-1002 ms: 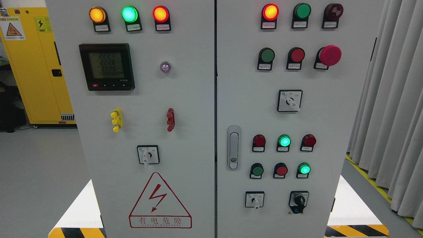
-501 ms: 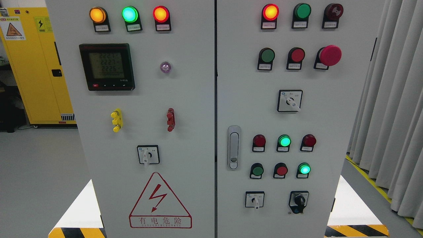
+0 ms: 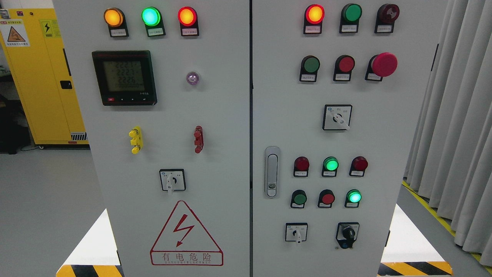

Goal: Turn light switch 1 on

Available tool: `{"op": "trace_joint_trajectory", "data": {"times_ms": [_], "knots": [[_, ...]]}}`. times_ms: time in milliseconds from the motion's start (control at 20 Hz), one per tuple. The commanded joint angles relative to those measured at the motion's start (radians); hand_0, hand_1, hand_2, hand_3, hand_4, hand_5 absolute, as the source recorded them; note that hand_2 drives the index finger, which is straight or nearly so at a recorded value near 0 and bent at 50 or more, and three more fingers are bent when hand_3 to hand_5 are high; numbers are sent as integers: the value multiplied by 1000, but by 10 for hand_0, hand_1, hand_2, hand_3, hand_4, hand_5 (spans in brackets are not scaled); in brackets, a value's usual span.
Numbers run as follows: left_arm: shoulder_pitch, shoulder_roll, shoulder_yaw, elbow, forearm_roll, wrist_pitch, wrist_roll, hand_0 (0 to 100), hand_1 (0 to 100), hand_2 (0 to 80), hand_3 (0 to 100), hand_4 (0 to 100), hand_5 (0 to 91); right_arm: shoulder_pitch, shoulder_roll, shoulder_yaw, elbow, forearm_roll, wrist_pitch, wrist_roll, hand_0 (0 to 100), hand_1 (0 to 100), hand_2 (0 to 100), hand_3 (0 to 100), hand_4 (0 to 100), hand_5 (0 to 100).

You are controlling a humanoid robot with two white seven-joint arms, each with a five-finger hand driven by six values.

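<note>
Hands: neither arm shows in the head view, so how the fingers stand cannot be told.
Light switch 1: the labels under the controls are too small to read, so I cannot tell which control it is.
Cabinet: a grey electrical cabinet [image 3: 219,115] fills the near middle, with both doors shut and a seam between them.
Left door, top: an amber lamp [image 3: 113,17], a lit green lamp [image 3: 150,16] and a red lamp [image 3: 187,16] stand in a row.
Left door, middle: a digital meter [image 3: 124,77] shows rows of figures, with a small violet lamp [image 3: 192,77] to its right. Below are a yellow terminal [image 3: 135,140] and a red terminal [image 3: 198,139].
Left door, low: a rotary selector [image 3: 172,180] has its handle pointing down, just above a red warning triangle [image 3: 186,233].
Right door, top: a lit red lamp [image 3: 314,14], an unlit green lamp [image 3: 351,12] and a dark red buzzer [image 3: 387,13].
Right door, second row: a green button [image 3: 309,64], a red button [image 3: 345,64] and a red mushroom button [image 3: 383,64].
Right door, middle: a second selector [image 3: 337,117] has its handle pointing down and right. A door latch [image 3: 271,171] sits near the seam.
Right door, low: a glowing green lamp [image 3: 330,164] sits between two dark red ones. Lower right of it is a glowing green button [image 3: 353,196].
Right door, bottom: a white-handled selector [image 3: 296,232] and a black knob switch [image 3: 347,233].
Surroundings: a yellow safety cabinet [image 3: 42,77] stands shut at far left, and a grey curtain [image 3: 453,115] hangs at right.
</note>
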Motion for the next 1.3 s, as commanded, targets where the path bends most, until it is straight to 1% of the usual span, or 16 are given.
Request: {"op": "trace_joint_trajectory", "data": {"times_ms": [0, 50, 100, 150, 251, 301, 351, 401, 551, 652, 702, 752, 852, 1002, 1103, 1253], "knots": [[41, 41, 49, -563, -1, -1, -7, 353, 382, 241, 483, 576, 365, 0, 0, 0, 0, 0, 0, 1, 0, 500, 40, 0, 0, 0], [41, 40, 53, -589, -1, -1, -5, 351, 395, 248, 491, 591, 379, 0, 0, 0, 0, 0, 0, 1, 0, 500, 40, 0, 0, 0], [39, 40, 53, -610, -1, -1, -5, 334, 450, 286, 527, 643, 458, 0, 0, 0, 0, 0, 0, 1, 0, 500, 40, 0, 0, 0], [39, 41, 53, -630, -1, -1, -5, 317, 469, 303, 547, 679, 509, 0, 0, 0, 0, 0, 0, 1, 0, 500, 40, 0, 0, 0], [38, 35, 61, -681, -1, -1, -3, 281, 519, 320, 608, 774, 716, 0, 0, 0, 0, 0, 0, -1, 0, 500, 40, 0, 0, 0], [36, 32, 70, -708, -1, -1, -3, 265, 529, 328, 617, 778, 733, 0, 0, 0, 0, 0, 0, 1, 0, 500, 40, 0, 0, 0], [34, 32, 73, -733, 0, -1, -2, 243, 552, 375, 670, 823, 816, 0, 0, 0, 0, 0, 0, 1, 0, 500, 40, 0, 0, 0], [31, 30, 76, -762, 0, -1, 1, 219, 566, 407, 698, 845, 823, 0, 0, 0, 0, 0, 0, -1, 0, 500, 40, 0, 0, 0], [19, 26, 87, -836, 2, -1, 12, 181, 586, 434, 728, 851, 834, 0, 0, 0, 0, 0, 0, 1, 0, 500, 40, 0, 0, 0], [-17, 29, 89, -865, 2, 4, 21, 163, 604, 437, 737, 849, 830, 0, 0, 0, 0, 0, 0, 1, 0, 500, 40, 0, 0, 0], [-30, 32, 87, -877, 2, 8, 35, 150, 617, 445, 749, 854, 829, 0, 0, 0, 0, 0, 0, 1, 0, 500, 40, 0, 0, 0], [-42, 33, 84, -887, 3, 10, 52, 135, 627, 473, 763, 854, 829, 0, 0, 0, 0, 0, 0, 1, 0, 500, 40, 0, 0, 0], [-77, 29, 76, -897, 3, 13, 76, 125, 629, 498, 770, 856, 834, 0, 0, 0, 0, 0, 0, 1, 0, 500, 40, 0, 0, 0], [-84, 26, 60, -928, 3, 24, 79, 115, 632, 529, 768, 860, 839, 0, 0, 0, 0, 0, 0, 1, 0, 500, 40, 0, 0, 0], [-99, 11, 47, -953, 3, 56, 84, 113, 629, 535, 787, 860, 835, 0, 0, 0, 0, 0, 0, 1, 0, 500, 40, 0, 0, 0], [-157, -26, 40, -979, 0, 143, 108, 108, 626, 571, 826, 859, 857, 0, 0, 0, 0, 0, 0, 1, 0, 500, 40, 0, 0, 0]]}}
